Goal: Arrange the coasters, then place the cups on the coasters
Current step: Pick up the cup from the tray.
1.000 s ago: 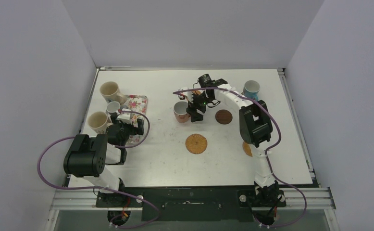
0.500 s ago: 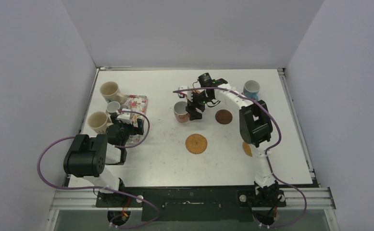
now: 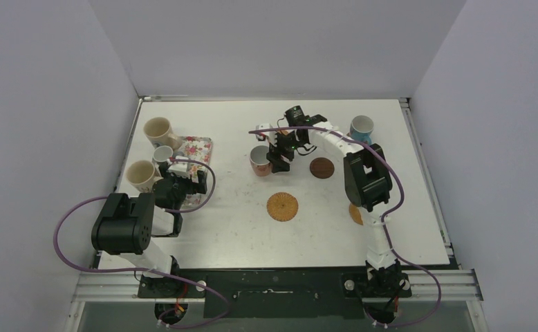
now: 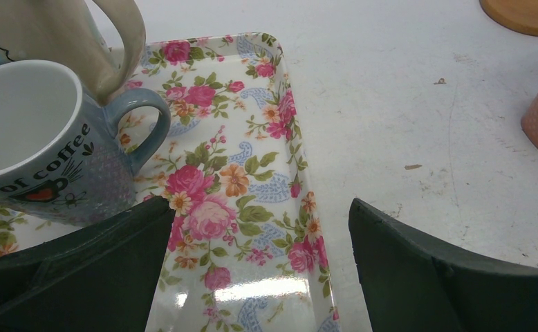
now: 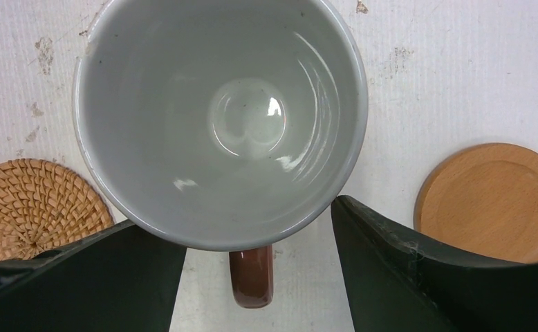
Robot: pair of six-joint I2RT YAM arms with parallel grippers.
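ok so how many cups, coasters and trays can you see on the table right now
cups: 5: far cream cup, near cream cup, grey cup, pink cup, blue cup
coasters: 4 in view: dark brown coaster, woven coaster, wooden coaster, half-hidden orange coaster
tray: 1: floral tray
total: 10

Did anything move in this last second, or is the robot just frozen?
Almost frozen. The right fingers, set either side of the pink cup's handle, crept slightly farther out from the robot. Whether they are gripping it is unclear. Nothing was picked up or let go. The left fingers stayed open over the tray, and the coasters and other cups did not move.
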